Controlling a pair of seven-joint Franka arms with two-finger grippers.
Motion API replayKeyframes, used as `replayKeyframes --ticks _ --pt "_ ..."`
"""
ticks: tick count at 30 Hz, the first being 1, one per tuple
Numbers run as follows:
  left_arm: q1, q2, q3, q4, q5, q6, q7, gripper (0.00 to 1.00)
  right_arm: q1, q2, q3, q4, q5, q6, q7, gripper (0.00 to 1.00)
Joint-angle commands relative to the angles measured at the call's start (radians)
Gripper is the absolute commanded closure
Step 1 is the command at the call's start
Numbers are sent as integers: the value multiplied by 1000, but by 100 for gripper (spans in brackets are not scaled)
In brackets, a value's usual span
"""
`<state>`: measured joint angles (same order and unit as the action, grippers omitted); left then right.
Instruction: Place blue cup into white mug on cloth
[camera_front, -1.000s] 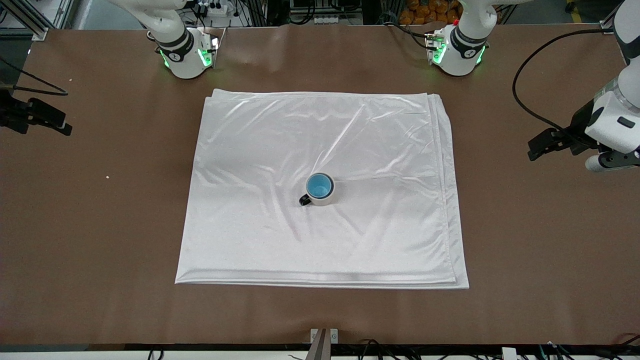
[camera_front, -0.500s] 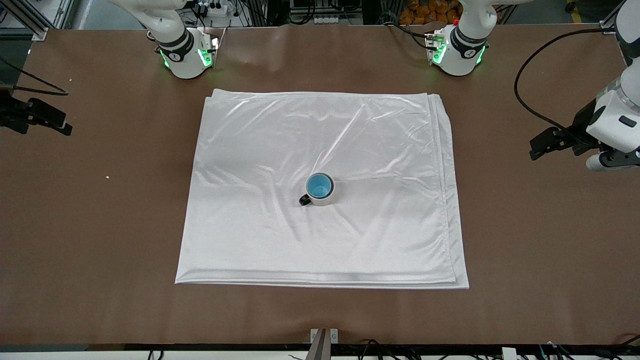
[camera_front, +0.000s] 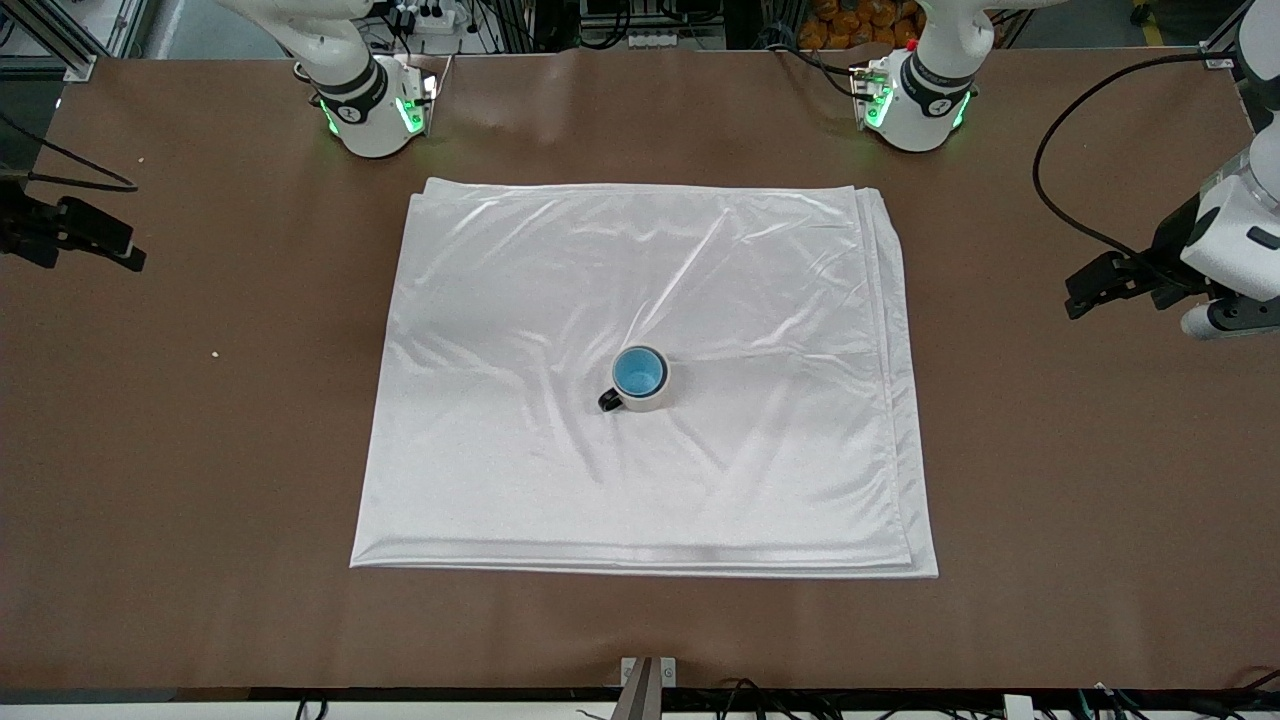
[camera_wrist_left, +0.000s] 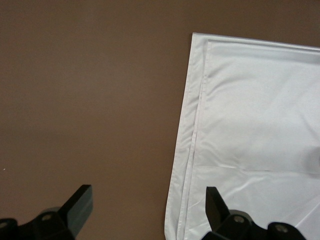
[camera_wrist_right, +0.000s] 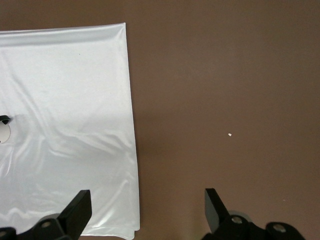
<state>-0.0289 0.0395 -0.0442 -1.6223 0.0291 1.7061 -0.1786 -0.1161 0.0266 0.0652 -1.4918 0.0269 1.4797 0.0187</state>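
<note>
Right gripper: its 2 black fingers stand wide apart with nothing between them, above bare brown table just beside the cloth edge. White mug: only a sliver visible, resting on the cloth. 1 small white speck lies on the table.

Left arm rising from base at table's far edge, reaching out past cloth toward left arm's end of table. Left gripper hanging over bare tabletop just off cloth's edge, fingers spread wide, holding nothing. Right arm waiting at right arm's end of table. Right gripper hovering over bare tabletop beside cloth's edge, fingers spread wide, holding nothing.
</note>
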Motion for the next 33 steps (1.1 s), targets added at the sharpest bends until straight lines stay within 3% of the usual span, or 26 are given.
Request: replayKeyframes --ticks 1,33 --pt "-5 -18 4 -4 57 3 34 0 -11 -16 7 -21 21 5 -17 0" --pt "-6 -61 -6 25 46 -34 36 0 3 -14 10 -22 18 5 -17 0"
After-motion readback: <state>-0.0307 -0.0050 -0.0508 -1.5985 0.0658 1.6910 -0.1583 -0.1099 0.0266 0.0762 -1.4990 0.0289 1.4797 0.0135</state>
